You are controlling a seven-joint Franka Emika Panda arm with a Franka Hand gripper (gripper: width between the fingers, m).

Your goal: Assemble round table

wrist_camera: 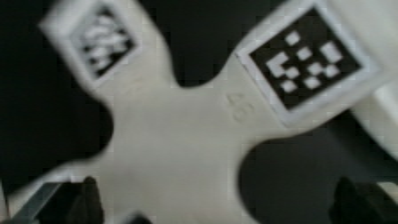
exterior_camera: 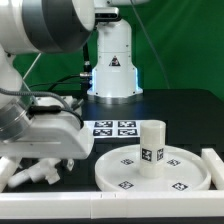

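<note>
Hovering over cross base (wrist_camera: 187,125): smooth white plastic, four rounded arms, square checkered tags (wrist_camera: 306,62); my gripper (wrist_camera: 214,200) released, jaws wide.

Reaches in from the exterior view's left w/ arm (exterior_camera: 45,25) bent over, wrist (exterior_camera: 45,130) held low. Points gripper (wrist_camera: 217,203) down at a slant, jaws spread wide, closed on nothing. Shows only dark fingertips (wrist_camera: 71,200) in wrist view, one per side, approx level w/ each other, both blurred.
</note>
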